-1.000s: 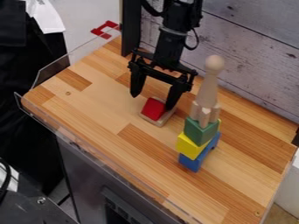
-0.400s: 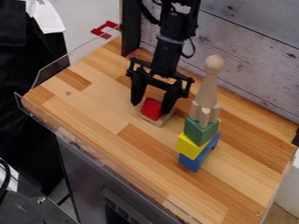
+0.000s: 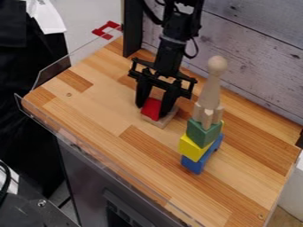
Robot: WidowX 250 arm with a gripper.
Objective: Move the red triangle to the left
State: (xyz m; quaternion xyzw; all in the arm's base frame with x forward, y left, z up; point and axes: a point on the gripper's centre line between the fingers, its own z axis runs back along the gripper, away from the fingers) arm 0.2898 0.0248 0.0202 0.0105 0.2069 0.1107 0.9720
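The black gripper (image 3: 152, 110) hangs down over the middle-left of the table, with one finger on each side of the red triangle (image 3: 151, 107). Both fingers press against its sides, so the gripper is shut on it. Under the red triangle lies a flat, light wooden block (image 3: 163, 122), its near edge and right corner showing past the fingers. The back of the red triangle is partly hidden by the gripper.
Right of the gripper stands a stack: blue arch block (image 3: 193, 166), yellow block (image 3: 190, 149), green block (image 3: 200, 133) and light wooden pieces topped by a pin (image 3: 211, 91). A clear rim (image 3: 106, 162) borders the table's near left side; a plank wall rises behind.
The gripper has come down to the red triangle from slightly above, and its fingers have drawn together onto it. The stack on the right has not moved.
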